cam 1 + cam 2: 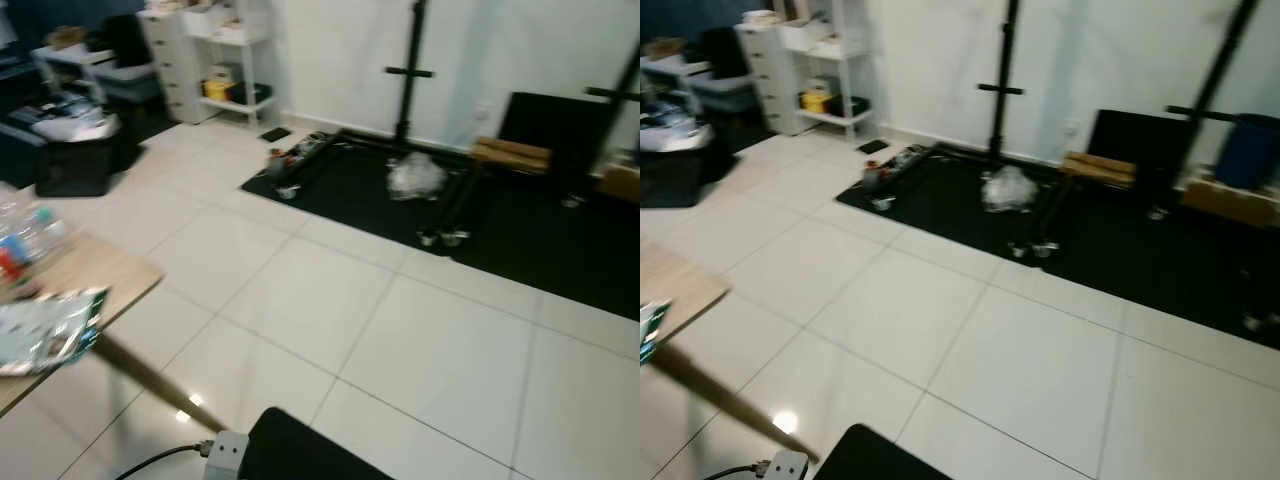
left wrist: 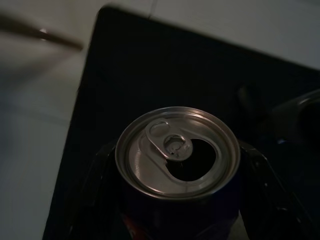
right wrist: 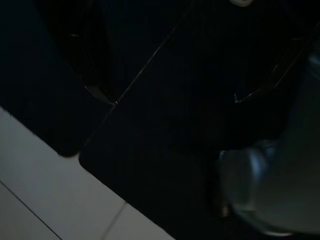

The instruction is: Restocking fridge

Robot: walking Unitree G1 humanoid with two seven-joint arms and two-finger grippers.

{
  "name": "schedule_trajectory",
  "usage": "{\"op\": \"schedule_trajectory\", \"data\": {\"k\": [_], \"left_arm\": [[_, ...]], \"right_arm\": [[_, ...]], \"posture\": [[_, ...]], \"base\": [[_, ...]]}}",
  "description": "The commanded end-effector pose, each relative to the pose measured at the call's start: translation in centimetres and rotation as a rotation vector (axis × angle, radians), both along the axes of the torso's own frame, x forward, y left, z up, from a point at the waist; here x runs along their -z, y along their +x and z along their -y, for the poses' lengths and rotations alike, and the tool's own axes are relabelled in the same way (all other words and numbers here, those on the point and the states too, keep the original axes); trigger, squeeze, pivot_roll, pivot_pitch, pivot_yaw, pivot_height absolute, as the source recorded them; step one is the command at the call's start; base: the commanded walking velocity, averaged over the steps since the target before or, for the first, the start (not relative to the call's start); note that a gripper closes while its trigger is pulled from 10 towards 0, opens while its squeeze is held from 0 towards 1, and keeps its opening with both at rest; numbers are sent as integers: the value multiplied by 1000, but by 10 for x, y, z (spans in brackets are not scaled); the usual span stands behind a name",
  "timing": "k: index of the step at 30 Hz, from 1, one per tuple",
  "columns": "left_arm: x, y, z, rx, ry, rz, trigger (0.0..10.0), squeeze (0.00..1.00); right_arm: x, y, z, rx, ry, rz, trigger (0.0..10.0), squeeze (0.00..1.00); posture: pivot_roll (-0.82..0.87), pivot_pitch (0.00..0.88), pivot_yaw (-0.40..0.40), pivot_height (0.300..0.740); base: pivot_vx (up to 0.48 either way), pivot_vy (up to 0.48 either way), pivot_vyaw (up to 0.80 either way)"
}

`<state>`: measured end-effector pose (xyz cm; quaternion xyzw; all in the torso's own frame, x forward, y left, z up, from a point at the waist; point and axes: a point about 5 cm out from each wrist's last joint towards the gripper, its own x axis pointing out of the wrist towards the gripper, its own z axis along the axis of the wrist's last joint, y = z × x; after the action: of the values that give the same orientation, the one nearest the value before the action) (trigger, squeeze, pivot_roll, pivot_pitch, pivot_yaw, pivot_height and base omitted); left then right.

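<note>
One dark blue drink can point(image 2: 177, 165), label unreadable, is clamped between the left gripper's point(image 2: 177, 200) fingers; right gripper's point(image 3: 170, 100) fingers are parted.

Evenly lit from overhead in both eye views, though softened throughout by motion blur. Smeared worst near the wooden table point(image 1: 95, 275): a silver packet on it blurred but still recognisable, its leg drawn out into a brown diagonal smudge. A small bright glare spot on the glossy floor tiles point(image 1: 400, 340) just beside that leg. Beyond the table, a black mat point(image 1: 520, 230) swallowing detail under a bright white wall. Dim and grainy in the left wrist view, with a soft sheen on the lid of a can point(image 2: 177, 155). Mostly dark in the right wrist view, with pale floor at lower left, a grey object at lower right and faint edge highlights on two dark fingers point(image 3: 95, 60).
</note>
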<state>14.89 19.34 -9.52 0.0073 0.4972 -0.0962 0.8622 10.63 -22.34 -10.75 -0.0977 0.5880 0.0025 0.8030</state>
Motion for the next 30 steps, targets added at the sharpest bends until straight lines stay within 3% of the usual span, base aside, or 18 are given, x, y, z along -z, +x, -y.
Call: {"op": "schedule_trajectory", "data": {"k": [1, 13, 30], "left_arm": [[5, -13, 1, 8, -1, -48, 10000, 0], [8, -21, 3, 66, 13, -70, 10000, 0], [8, -20, 7, 101, 20, -69, 10000, 0]], "right_arm": [[1, 1, -4, -13, 8, 1, 10000, 0], [2, -3, -5, -28, 13, -11, 10000, 0], [1, -3, -4, -37, 12, -12, 10000, 0]], "posture": [[49, 0, 10, 740], [57, 0, 5, 740], [60, 0, -5, 740]], "base": [[0, 0, -800], [0, 0, -800], [0, 0, -800]]}}
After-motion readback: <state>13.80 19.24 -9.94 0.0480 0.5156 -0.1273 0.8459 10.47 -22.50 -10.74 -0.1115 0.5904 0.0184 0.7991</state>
